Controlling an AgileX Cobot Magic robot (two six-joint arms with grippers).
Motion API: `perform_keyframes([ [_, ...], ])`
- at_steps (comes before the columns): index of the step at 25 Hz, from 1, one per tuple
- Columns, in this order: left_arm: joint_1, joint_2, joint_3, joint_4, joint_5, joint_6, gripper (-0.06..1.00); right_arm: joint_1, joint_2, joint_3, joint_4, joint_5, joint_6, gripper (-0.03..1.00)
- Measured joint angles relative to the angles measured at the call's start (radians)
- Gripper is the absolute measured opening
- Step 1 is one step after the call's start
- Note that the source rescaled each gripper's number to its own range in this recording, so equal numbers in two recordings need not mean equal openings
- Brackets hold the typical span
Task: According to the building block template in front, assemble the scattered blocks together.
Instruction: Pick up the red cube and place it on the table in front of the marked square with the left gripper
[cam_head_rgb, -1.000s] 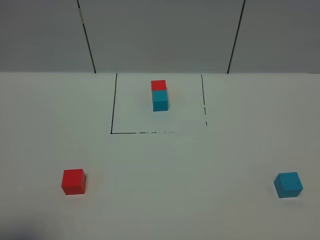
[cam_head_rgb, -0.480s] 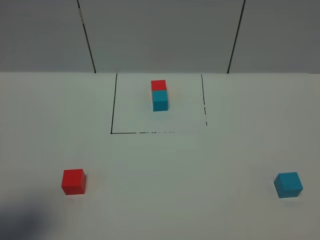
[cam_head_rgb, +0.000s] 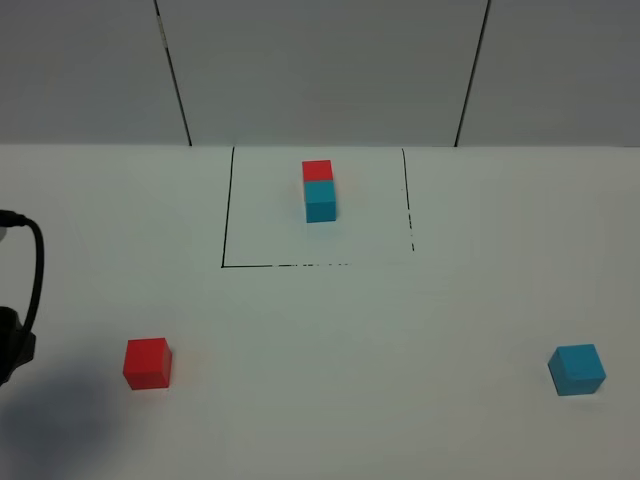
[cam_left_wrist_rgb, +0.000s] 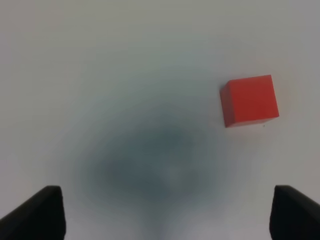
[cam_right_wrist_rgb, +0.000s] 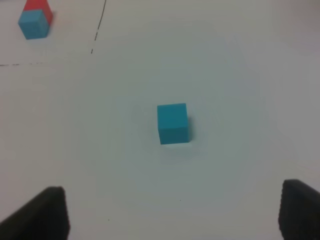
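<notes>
- The template (cam_head_rgb: 319, 190), a red cube touching a blue one, sits inside the black-line square (cam_head_rgb: 225, 210) at the far side of the white table (cam_head_rgb: 350, 330).
- The loose red cube (cam_head_rgb: 147, 362) is on the left and the loose blue cube (cam_head_rgb: 577, 369) is on the right, well apart.
- The left gripper (cam_left_wrist_rgb: 167, 215) is spread wide near the red cube, not touching it.
- The right gripper (cam_right_wrist_rgb: 170, 215) is spread wide, with the blue cube ahead of it.

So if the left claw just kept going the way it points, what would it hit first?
Probably just the bare white table straight ahead. The left claw is open, and the red cube sits to one side of that line, so it would likely miss it; depth is unclear.
</notes>
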Motion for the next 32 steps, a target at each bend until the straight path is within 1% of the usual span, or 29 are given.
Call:
perform_keyframes([
  [2, 0.000, 0.062, -0.031, -0.032, 0.016, 0.002, 0.83, 0.000, 0.000, 0.000, 0.000, 0.000, 0.000, 0.69],
  [4, 0.000, 0.125, -0.065, -0.071, 0.034, 0.010, 0.85, 0.000, 0.000, 0.000, 0.000, 0.000, 0.000, 0.69],
  [9, -0.007, 0.271, -0.173, -0.190, 0.093, 0.058, 0.86, 0.000, 0.000, 0.000, 0.000, 0.000, 0.000, 0.69],
  [11, -0.034, 0.326, -0.207, -0.209, 0.111, 0.065, 0.86, 0.000, 0.000, 0.000, 0.000, 0.000, 0.000, 0.69],
  [14, -0.095, 0.414, -0.248, -0.212, 0.117, 0.063, 0.86, 0.000, 0.000, 0.000, 0.000, 0.000, 0.000, 0.69],
  [16, -0.128, 0.477, -0.276, -0.202, 0.113, 0.030, 0.86, 0.000, 0.000, 0.000, 0.000, 0.000, 0.000, 0.69],
  [18, -0.151, 0.532, -0.305, -0.169, 0.110, -0.030, 0.87, 0.000, 0.000, 0.000, 0.000, 0.000, 0.001, 0.69],
  [21, -0.159, 0.607, -0.340, -0.112, 0.106, -0.123, 0.87, 0.000, 0.000, 0.000, 0.000, 0.000, 0.001, 0.69],
  [22, -0.159, 0.630, -0.347, -0.104, 0.103, -0.144, 0.87, 0.000, 0.000, 0.000, 0.000, 0.000, 0.000, 0.69],
  [25, -0.159, 0.685, -0.354, -0.096, 0.091, -0.166, 0.87, 0.000, 0.000, 0.000, 0.000, 0.000, 0.000, 0.69],
  [28, -0.161, 0.733, -0.355, -0.111, 0.076, -0.170, 0.87, 0.000, 0.000, 0.000, 0.000, 0.000, 0.000, 0.69],
  [32, -0.187, 0.786, -0.356, -0.106, 0.060, -0.171, 0.87, 0.000, 0.000, 0.000, 0.000, 0.000, 0.000, 0.69],
])
